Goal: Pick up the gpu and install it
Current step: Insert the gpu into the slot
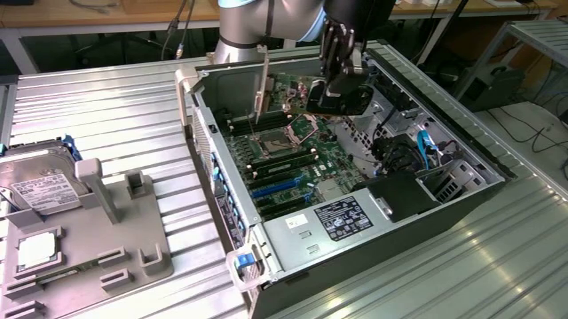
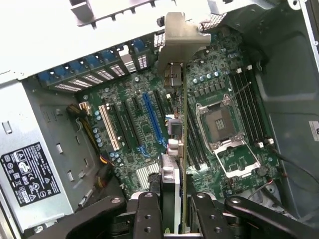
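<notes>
One gripper was clamped on the gpu, card hanging edge-down over the motherboard inside the open case. Judged step: insertion pending. Seating would demand alignment with an expansion slot.

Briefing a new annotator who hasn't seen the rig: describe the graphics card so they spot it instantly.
Find the open computer case in the exterior view's middle. Above its motherboard the gripper clamps the graphics card, a thin green board standing on edge. Its long silver end bracket and being held in the air, plugged into nothing, set it apart.
</notes>
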Tool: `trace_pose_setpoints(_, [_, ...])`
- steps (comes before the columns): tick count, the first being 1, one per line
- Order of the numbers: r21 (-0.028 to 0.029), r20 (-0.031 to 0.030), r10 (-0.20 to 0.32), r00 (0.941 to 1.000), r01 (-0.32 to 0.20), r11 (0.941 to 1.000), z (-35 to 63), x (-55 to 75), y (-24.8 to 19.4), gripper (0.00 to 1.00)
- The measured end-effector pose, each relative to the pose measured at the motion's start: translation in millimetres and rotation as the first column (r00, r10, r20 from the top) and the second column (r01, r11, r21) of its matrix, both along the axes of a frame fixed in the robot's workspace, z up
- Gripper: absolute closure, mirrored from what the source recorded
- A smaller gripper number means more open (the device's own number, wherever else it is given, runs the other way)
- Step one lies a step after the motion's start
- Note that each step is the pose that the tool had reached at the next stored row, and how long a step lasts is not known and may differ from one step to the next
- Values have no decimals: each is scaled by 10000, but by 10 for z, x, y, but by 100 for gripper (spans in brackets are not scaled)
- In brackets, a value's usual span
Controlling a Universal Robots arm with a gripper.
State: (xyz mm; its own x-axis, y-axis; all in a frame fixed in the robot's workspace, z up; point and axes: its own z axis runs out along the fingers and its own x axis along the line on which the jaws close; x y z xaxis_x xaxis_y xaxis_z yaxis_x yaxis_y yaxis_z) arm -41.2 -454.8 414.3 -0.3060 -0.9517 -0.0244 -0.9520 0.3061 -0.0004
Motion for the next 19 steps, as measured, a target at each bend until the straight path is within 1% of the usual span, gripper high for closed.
trace_pose_setpoints(4, [1, 0, 608, 9981, -608, 9981, -1, 0, 0, 72])
trace_pose_setpoints(7, [1, 1, 1102, 9939, -1102, 9939, -3, 0, 0, 72])
trace_pose_setpoints(9, [0, 0, 1464, 9892, -1464, 9892, -4, 0, 0, 72])
trace_pose_setpoints(11, [1, 0, 1852, 9827, -1852, 9827, -5, 0, 0, 72])
trace_pose_setpoints(12, [0, 0, 2175, 9761, -2175, 9761, -5, 1, 0, 72])
trace_pose_setpoints(13, [1, 1, 2333, 9724, -2333, 9724, -6, 0, 0, 72])
trace_pose_setpoints(15, [1, 1, 2721, 9623, -2721, 9623, -8, 1, 0, 72])
trace_pose_setpoints(16, [1, 1, 2808, 9598, -2808, 9598, -8, 1, 0, 72])
trace_pose_setpoints(19, [0, 0, 2832, 9591, -2832, 9591, -8, 0, 0, 72])
